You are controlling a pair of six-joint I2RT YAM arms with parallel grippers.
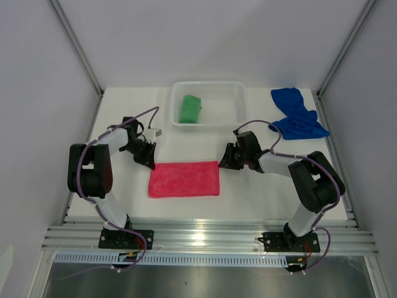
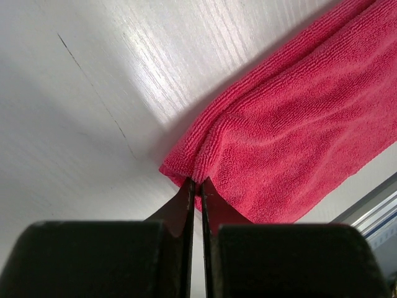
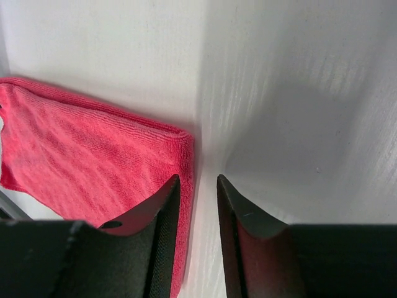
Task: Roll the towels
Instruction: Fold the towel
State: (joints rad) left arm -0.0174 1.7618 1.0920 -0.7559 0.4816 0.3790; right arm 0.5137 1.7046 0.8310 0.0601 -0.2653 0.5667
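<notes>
The pink-red towel (image 1: 184,179) lies folded flat as a rectangle on the white table between the arms. My left gripper (image 1: 149,162) is at its far left corner. In the left wrist view the jaws (image 2: 196,183) are pinched shut on that corner of the towel (image 2: 298,124), which puckers up. My right gripper (image 1: 223,162) is at the far right corner. In the right wrist view it (image 3: 197,180) is open, with one finger over the towel (image 3: 80,149) edge and the other over bare table. The green towel (image 1: 190,108) lies rolled in the basket. The blue towel (image 1: 298,115) lies crumpled at the far right.
The white slotted basket (image 1: 208,85) stands at the back centre. White walls enclose the table on the left, right and back. A metal rail (image 1: 211,239) runs along the near edge by the arm bases.
</notes>
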